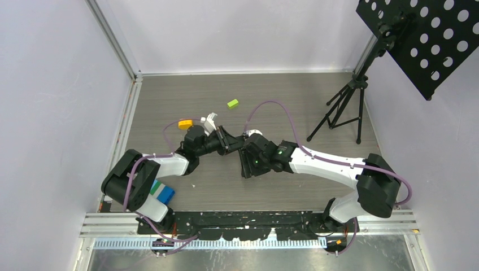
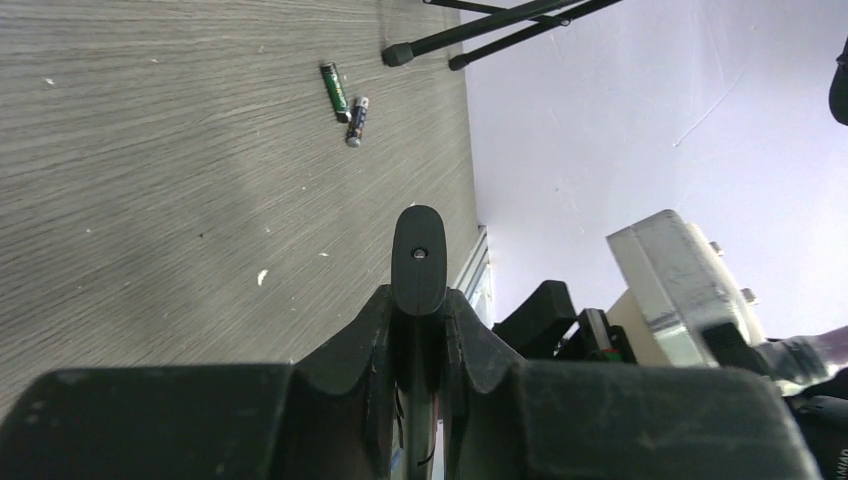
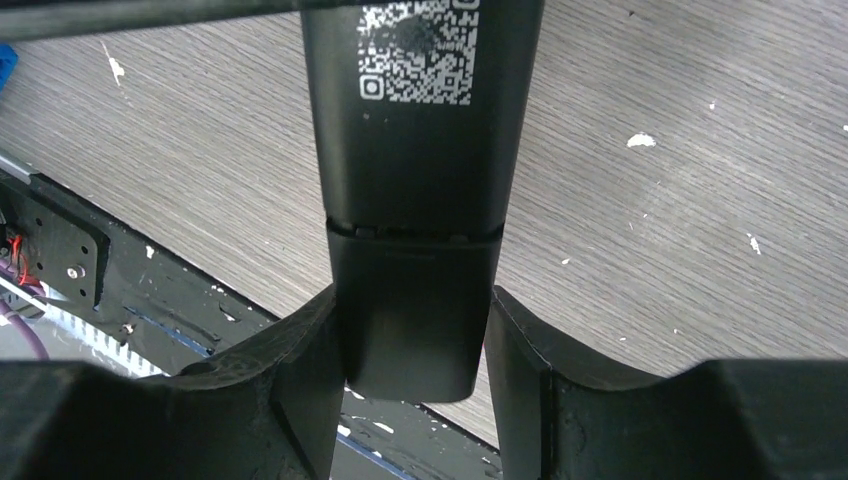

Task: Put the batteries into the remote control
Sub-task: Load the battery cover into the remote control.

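Currently handling: remote control [image 3: 415, 150], raised above the tabletop [image 2: 150, 180] between both pincers, cells not yet loaded.

I am gripping the remote edge-on in the left pincer [image 2: 420, 300], closed tight on it, so its coded back is facing the right pincer [image 3: 415, 330]. That one's jaws are flanking the battery cover [image 3: 412, 320] at the remote's end, probably for sliding it off. I cannot tell whether they are pressing on it or standing just beside it. The green battery [image 2: 335, 90] and dark battery [image 2: 356, 120] are lying close together on the tabletop near a tripod foot [image 2: 395, 55], apparently waiting until the compartment is open.
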You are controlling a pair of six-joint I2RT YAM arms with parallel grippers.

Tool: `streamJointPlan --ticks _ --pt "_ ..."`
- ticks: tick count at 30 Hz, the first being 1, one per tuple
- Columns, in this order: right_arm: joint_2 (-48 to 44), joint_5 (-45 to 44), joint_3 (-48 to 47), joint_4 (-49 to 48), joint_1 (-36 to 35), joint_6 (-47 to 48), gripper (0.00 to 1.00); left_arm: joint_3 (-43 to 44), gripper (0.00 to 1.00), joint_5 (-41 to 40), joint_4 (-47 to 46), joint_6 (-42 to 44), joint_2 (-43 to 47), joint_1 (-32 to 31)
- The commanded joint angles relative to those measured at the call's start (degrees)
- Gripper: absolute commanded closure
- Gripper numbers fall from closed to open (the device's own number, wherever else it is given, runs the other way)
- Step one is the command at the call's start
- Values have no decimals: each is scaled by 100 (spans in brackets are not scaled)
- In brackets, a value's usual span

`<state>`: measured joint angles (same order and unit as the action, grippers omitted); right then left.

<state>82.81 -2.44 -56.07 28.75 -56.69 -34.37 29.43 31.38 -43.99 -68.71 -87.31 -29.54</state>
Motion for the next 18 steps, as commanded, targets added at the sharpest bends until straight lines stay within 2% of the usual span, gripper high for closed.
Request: streamJointPlan --ticks 1,5,9,14,18 --pt "33 -131 -211 -9 -36 -66 45 223 100 256 -374 -200 75 -17" --pt "-26 -308 -254 56 -36 -103 40 210 100 237 -356 -173 69 -17" --pt "-127 -322 -255 23 -36 -148 31 186 100 213 -366 -178 78 -17" --pt "-336 151 -202 -220 -36 -42 27 160 100 155 -358 -200 127 -17" --pt "-598 165 -25 -519 -33 -101 21 133 100 85 -317 -246 206 -8"
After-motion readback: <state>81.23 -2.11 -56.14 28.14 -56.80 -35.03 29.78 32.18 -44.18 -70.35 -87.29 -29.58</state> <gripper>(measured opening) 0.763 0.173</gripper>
